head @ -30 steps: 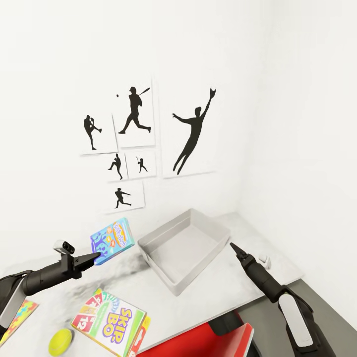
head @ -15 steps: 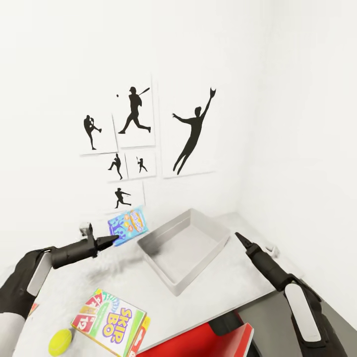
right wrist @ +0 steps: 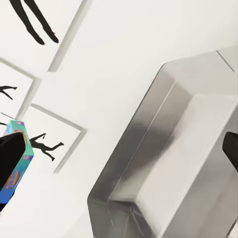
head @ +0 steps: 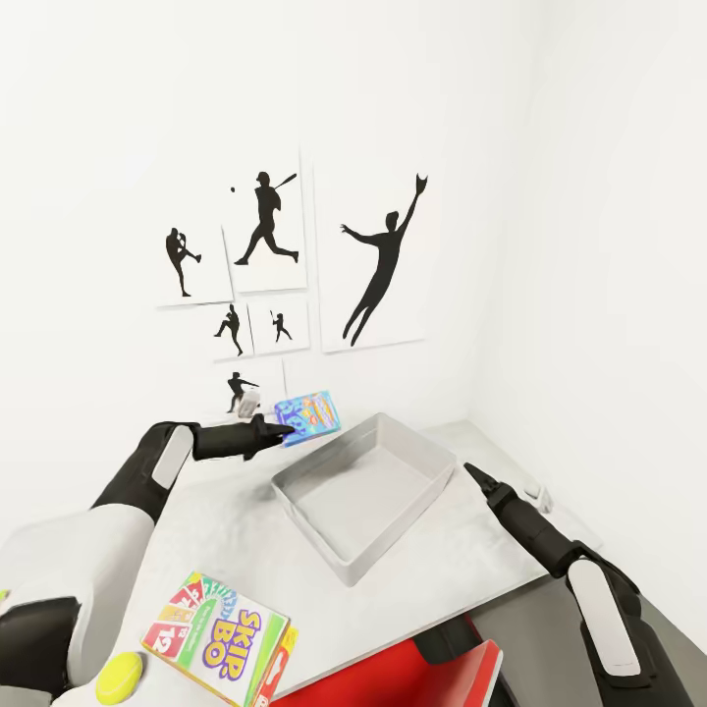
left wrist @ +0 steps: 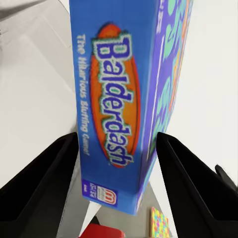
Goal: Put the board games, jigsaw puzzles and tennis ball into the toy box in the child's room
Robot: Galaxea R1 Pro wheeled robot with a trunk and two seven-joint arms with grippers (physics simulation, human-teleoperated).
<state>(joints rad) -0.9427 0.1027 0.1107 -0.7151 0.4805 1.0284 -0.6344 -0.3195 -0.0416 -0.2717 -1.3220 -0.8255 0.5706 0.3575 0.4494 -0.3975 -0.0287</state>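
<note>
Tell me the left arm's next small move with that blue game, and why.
Probably carry it a little further right and lower it. The left gripper holds the blue Balderdash carton in the air beside the toy box's far-left rim, not yet over the bare interior. Opening the jaws now would likely drop it onto the table.

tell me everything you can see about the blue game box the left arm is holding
The blue game box is a flat carton, bright blue, with "Balderdash" in white-edged blue letters on an orange oval along its narrow edge and colourful lettering on its broad face. It looks like printed cardboard, closed and undamaged. The left gripper clamps it across its thin sides, holding it in the air, tilted, near the far left corner of the toy box, above the table. Nothing else touches it.
</note>
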